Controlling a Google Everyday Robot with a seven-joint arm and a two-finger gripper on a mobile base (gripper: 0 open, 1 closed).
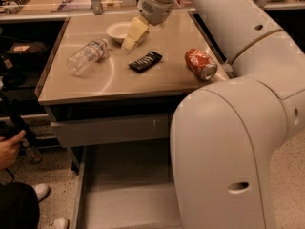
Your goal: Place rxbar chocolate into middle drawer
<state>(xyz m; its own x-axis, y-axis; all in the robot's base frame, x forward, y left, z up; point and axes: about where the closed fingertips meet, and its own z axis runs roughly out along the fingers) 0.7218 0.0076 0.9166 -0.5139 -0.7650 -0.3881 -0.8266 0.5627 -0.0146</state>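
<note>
The rxbar chocolate [145, 61], a flat black wrapped bar, lies on the counter top near its middle. My gripper [130, 40], with pale cream fingers, hangs well above the counter, a little behind and to the left of the bar, apart from it and holding nothing that I can see. The middle drawer [124, 194] stands pulled out below the counter, its flat grey bottom bare; my arm hides its right part.
A clear plastic bottle [87, 56] lies on its side at the counter's left. A small white bowl [118, 31] stands behind the gripper. An orange-red soda can [200, 64] lies at the right. A person's hand [9, 147] and shoes are at the lower left.
</note>
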